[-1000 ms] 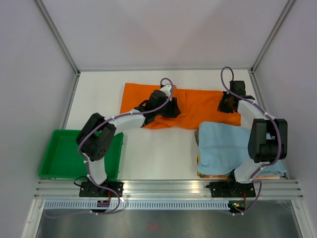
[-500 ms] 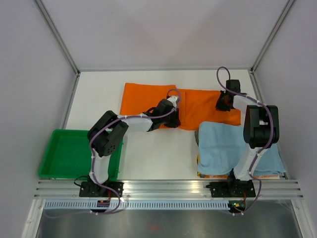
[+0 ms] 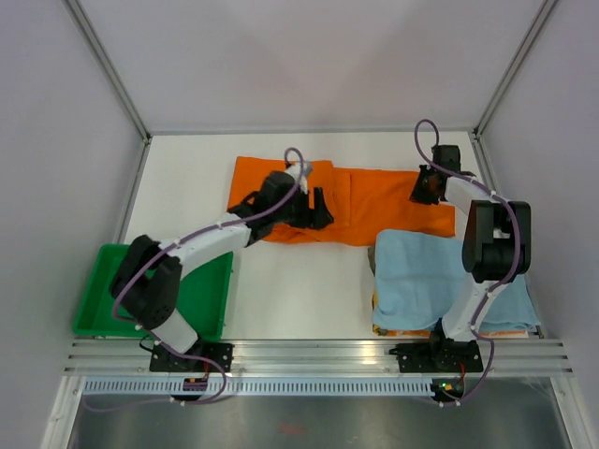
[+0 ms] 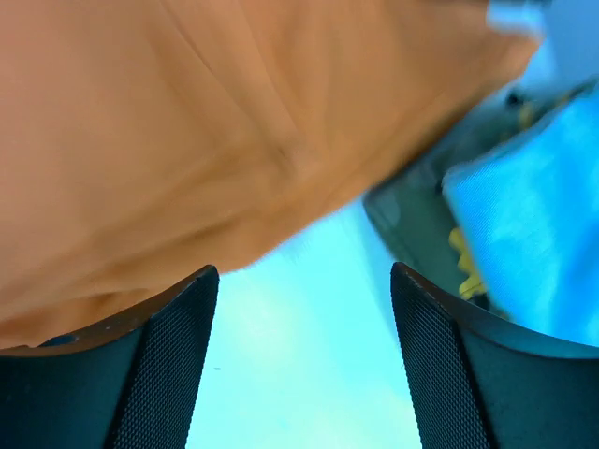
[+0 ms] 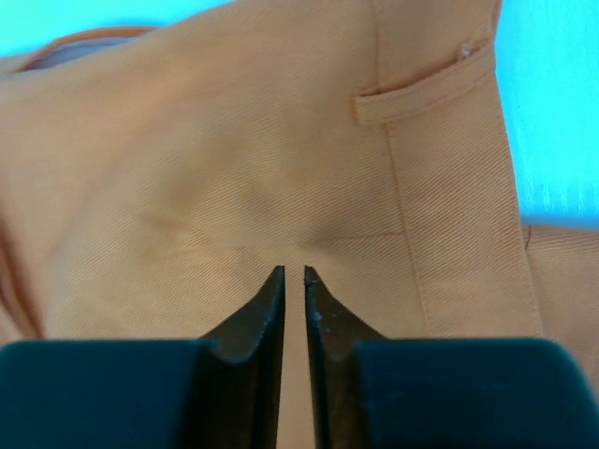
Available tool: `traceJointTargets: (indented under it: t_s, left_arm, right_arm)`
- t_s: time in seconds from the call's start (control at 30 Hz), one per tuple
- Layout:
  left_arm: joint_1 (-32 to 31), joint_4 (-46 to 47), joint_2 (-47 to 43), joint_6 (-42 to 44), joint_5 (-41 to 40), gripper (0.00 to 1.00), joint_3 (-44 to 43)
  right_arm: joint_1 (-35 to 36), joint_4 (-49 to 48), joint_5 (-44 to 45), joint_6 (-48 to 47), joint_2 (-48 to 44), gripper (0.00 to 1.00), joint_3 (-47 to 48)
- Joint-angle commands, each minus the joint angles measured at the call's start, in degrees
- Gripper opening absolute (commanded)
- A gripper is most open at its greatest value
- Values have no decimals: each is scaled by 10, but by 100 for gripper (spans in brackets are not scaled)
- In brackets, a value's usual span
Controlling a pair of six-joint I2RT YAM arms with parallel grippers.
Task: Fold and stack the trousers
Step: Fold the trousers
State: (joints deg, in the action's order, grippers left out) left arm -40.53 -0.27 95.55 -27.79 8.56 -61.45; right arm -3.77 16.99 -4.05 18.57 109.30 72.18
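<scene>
The trousers [image 3: 374, 201] are lying sideways along the far part of the counter [image 3: 299, 281]. They are bright orange, folded over in soft rumpled layers, and showing a belt loop at the right end.

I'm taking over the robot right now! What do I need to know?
Left claw: open, holding nothing, at the near edge of the trousers.
Right claw: fingers almost together on the waistband end; I can't tell if it pinches cloth.
Trousers: lying long across the far side of the table, next to the blue cloth.
Done: laid out flat, not fully folded.
Left: finish folding, then stack.
</scene>
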Motion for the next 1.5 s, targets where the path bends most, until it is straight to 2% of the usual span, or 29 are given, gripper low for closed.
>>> traceJointTargets:
  t_s: [0.0,0.03,0.07,0.13,0.27,0.37,0.4,0.57,0.77,0.87,0.93,1.17,1.33,1.43,1.47]
  left_arm:
    - [109,-40,-92,-25,48,81,-22]
    - [133,-49,-101,-16,55,82,-28]
    - [175,-59,-107,-5,44,83,-30]
    - [216,-89,-114,23,32,86,-34]
    - [353,-89,-99,48,84,87,-21]
    - [413,-92,-63,75,116,86,-27]
    - [431,-90,-53,85,120,87,-29]
    - [460,-78,22,119,168,84,-45]
    - [460,-54,73,135,163,80,-34]
    - [460,-18,92,130,212,79,-17]
    - [459,-1,107,120,241,76,-11]
    - [459,6,135,114,250,41,-35]
    - [456,-36,163,124,277,34,-56]
    - [451,-32,164,125,284,22,-59]
    - [451,-31,164,126,284,15,-60]
  right_arm:
    - [-4,-4,-46,-9,-71,21,18]
    - [-3,-6,-59,-8,-78,30,16]
    - [-3,-7,-62,-9,-86,35,9]
    - [-3,-7,-70,-10,-102,42,8]
    - [4,-16,-126,-4,-116,43,7]
    - [45,-26,-144,3,-121,41,16]
    - [88,-28,-140,3,-120,35,19]
    - [169,-81,-123,53,-83,33,21]
    - [199,-83,-90,67,-39,31,37]
    - [206,-94,-86,72,-34,31,32]
    - [210,-97,-83,74,-25,30,32]
    - [243,-106,-68,84,14,22,32]
    - [264,-86,-47,81,23,22,15]
    - [268,-80,-25,81,20,22,-5]
    - [268,-79,-23,82,20,22,-9]
